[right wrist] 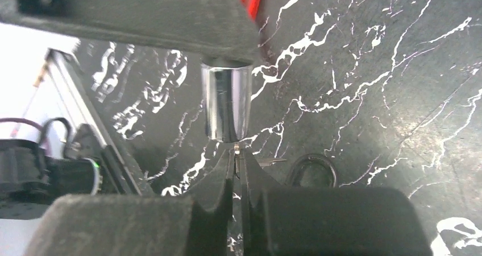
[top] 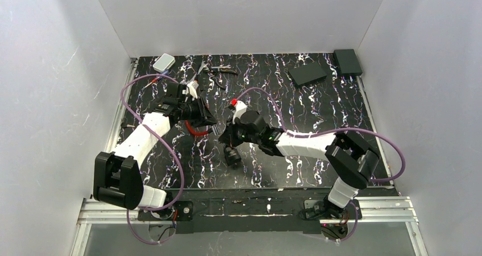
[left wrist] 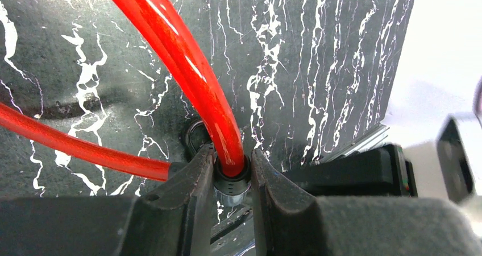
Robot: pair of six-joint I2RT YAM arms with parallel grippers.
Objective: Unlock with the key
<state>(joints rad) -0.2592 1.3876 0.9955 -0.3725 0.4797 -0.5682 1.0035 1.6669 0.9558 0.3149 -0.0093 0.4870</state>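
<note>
A red cable lock (left wrist: 193, 68) loops over the black marbled table. My left gripper (left wrist: 232, 179) is shut on the lock's black collar, just above its chrome barrel. The barrel (right wrist: 227, 102) points toward my right gripper (right wrist: 236, 153). That gripper is shut on a thin metal key (right wrist: 236, 148), whose tip sits right at the barrel's end face. I cannot tell whether it is inside. A dark key ring (right wrist: 311, 166) hangs beside the right fingers. In the top view the left gripper (top: 206, 119) and the right gripper (top: 223, 132) meet at mid-table over the red cable (top: 196, 132).
A small dark object (top: 232, 156) lies just in front of the right gripper. A white box (top: 163, 62) and some loose tools (top: 219, 69) lie at the back left. Two flat black boxes (top: 307, 74) (top: 347, 61) lie at the back right.
</note>
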